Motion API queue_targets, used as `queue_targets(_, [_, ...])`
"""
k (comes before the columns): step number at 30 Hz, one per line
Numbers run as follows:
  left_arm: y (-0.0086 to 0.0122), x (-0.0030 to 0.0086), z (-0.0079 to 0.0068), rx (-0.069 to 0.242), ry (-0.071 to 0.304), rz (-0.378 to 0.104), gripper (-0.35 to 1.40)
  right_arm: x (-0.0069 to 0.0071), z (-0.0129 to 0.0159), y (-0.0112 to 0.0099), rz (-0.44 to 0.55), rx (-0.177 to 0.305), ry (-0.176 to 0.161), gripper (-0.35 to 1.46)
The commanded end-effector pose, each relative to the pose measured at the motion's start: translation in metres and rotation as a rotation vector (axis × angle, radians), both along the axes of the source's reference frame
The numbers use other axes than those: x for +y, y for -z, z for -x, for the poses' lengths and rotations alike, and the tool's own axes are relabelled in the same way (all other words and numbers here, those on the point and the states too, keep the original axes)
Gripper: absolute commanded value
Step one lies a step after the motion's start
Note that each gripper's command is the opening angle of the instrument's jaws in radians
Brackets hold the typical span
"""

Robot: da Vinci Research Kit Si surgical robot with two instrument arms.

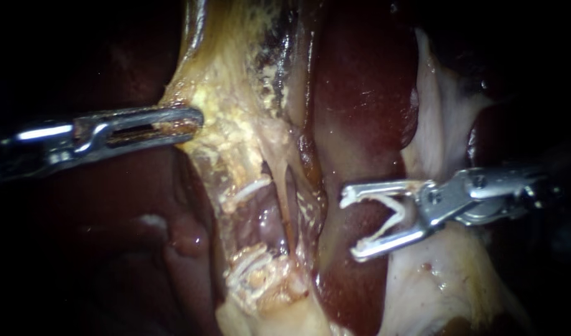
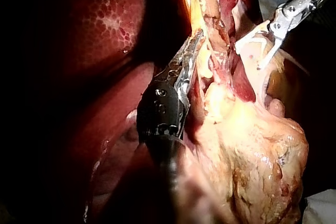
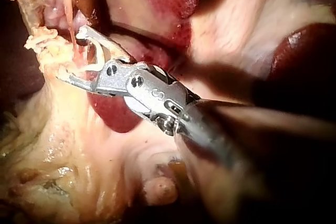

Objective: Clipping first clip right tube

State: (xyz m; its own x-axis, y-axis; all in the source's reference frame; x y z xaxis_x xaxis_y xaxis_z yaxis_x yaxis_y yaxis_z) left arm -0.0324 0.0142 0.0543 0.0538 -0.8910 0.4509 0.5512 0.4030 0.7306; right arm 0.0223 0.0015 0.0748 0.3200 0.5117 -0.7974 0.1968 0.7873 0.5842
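Note:
One thin pale tube still runs down the middle of the yellowish tissue, the right tube; the left tube [image 1: 279, 186] is already clipped and cut, with a gap between its ends. My right instrument [image 1: 351, 224] comes in from the right, its jaws open with a white V-shaped clip [image 1: 388, 214] seated in them. The jaws hang over dark liver just right of the right tube, clear of it. My left instrument [image 1: 180, 121] is shut on the edge of the yellow fatty tissue [image 1: 236, 137], holding it to the left. The left wrist view shows that grip [image 2: 193, 43].
Dark red liver [image 1: 360, 93] lies between the tubes and the right instrument. Pale membrane [image 1: 441, 112] spreads behind and below the right jaws. A bulky yellow tissue mass [image 2: 257, 145] lies beside the left instrument's shaft. The right wrist view shows the clip [image 3: 97, 56] close to frayed tissue [image 3: 44, 43].

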Motion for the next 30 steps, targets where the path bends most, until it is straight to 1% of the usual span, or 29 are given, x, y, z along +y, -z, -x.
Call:
queue_targets(1, [0.0002,-0.0001,0.0001,0.004,0.002,0.001,-0.35,-0.0001,-0.0005,-0.0006,-0.003,-0.005,-0.002,0.59])
queue_targets(6, [0.0005,-0.0002,0.0002,0.005,0.003,0.001,-0.35,-0.0004,-0.0019,-0.0022,-0.033,-0.032,-0.001,0.59])
queue_targets(10, [0.0005,-0.0003,0.0002,0.005,0.004,0.001,-0.35,-0.0003,-0.0027,-0.0034,-0.043,-0.051,-0.002,0.58])
queue_targets(13, [0.0006,-0.0004,0.0003,0.006,0.004,0.001,-0.35,-0.0001,-0.0032,-0.0043,-0.057,-0.059,-0.008,0.58])
queue_targets(18, [0.0009,-0.0005,0.0004,0.010,0.005,0.007,-0.35,-0.0002,-0.0043,-0.0055,-0.063,-0.068,-0.013,0.58])
queue_targets(23, [0.0010,-0.0007,0.0005,0.009,0.004,0.007,-0.35,-0.0007,-0.0058,-0.0062,-0.067,-0.067,-0.001,0.58])
queue_targets(30, [0.0010,-0.0007,0.0005,0.009,0.004,0.007,-0.35,-0.0014,-0.0072,-0.0064,-0.099,-0.061,0.035,0.55])
